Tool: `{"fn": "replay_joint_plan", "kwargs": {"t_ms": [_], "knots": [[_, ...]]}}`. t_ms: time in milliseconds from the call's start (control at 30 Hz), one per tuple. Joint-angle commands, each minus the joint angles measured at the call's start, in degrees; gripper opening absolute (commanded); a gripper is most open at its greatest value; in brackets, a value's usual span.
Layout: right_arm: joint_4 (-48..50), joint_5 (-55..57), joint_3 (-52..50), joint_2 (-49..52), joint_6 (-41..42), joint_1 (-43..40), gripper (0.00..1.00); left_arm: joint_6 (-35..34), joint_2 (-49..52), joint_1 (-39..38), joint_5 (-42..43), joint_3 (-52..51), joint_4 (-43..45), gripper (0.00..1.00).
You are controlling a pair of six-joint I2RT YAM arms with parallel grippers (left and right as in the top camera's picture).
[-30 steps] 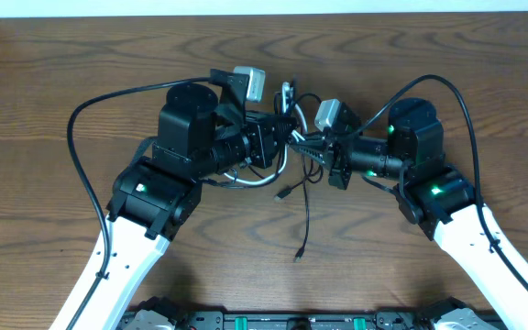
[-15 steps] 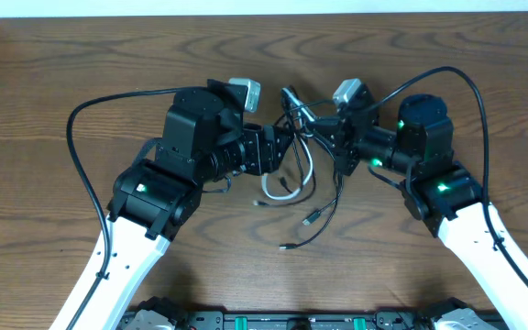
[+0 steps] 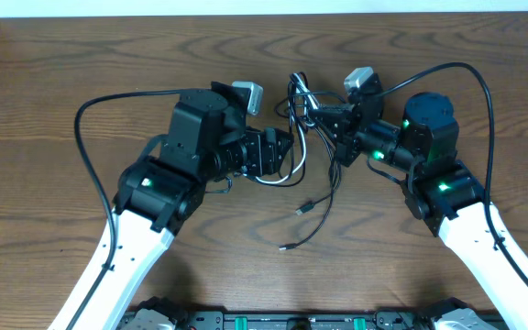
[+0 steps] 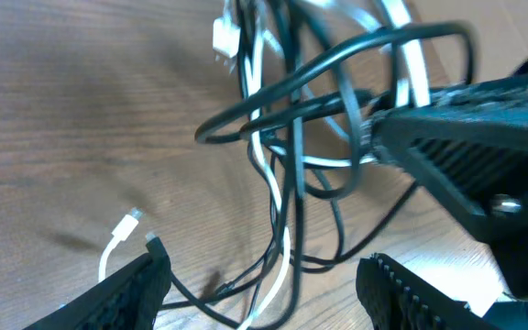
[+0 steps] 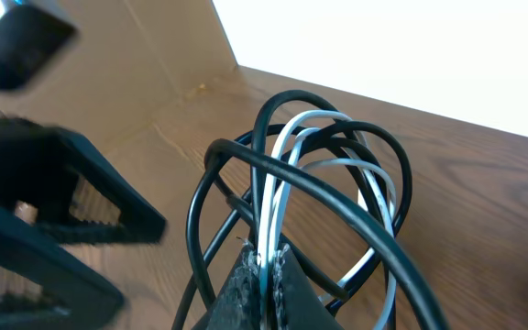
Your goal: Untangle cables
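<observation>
My right claw (image 5: 264,275) is clenched on the tangle of thin, flexible black and white cables (image 5: 312,156). A white strand and some black ones are pinched between its dark ribbed pads (image 5: 242,295), and the loops fan out just beyond its tips. My left claw (image 4: 264,298) stands released, jaws wide apart with nothing gripped. It faces the right claw, and the hanging strands fall between the two.

From above, the bundle (image 3: 302,128) bunches at the right claw's (image 3: 324,117) tips. Its loose tails hang from that claw above the brown wood-grain table (image 3: 62,92). One black plug end (image 3: 306,209) hangs well apart from the claw, and another hangs farther out still. Past the left claw's tips, a small white plug (image 4: 128,223) hangs above the wood.

I judge these cords light and limp, with no stiffness to push against. Their smooth jackets look likely to slide through a loose pinch. A hard tug would probably only tighten the crossings, and the plug ends could snag in a loop. I would take a single strand with the left claw (image 3: 287,151), close beside the right claw and clear of the thickest crossing. The white one is the easiest to follow among the black, so I would draw that out gently.

I can read no brand, label or writing on the cords or plugs.
</observation>
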Motion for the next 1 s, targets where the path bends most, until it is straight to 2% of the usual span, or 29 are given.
{"fn": "replay_joint_plan", "kwargs": {"t_ms": [0,133,833,933,967], "knots": [[1.27,-1.03,0.37,0.02,4.59,-0.31,0.01,0.46,1.62,-0.09,-0.68,0.37,0.11,0.69],[1.57,-1.03,0.37,0.02,5.14,-0.31,0.01,-2.27,2.71,-0.15,-0.04,0.37,0.31,0.7],[7.19,-4.79,0.37,0.02,11.93,0.11,0.01,-2.01,9.01,-2.43,3.17,0.37,0.04,0.68],[7.37,-4.92,0.37,0.02,11.93,0.24,0.01,-1.81,10.82,-4.15,3.17,0.37,0.76,0.62],[7.37,-4.9,0.37,0.02,11.91,0.24,0.01,-0.85,11.58,-5.03,3.15,0.37,1.31,0.53]]}}
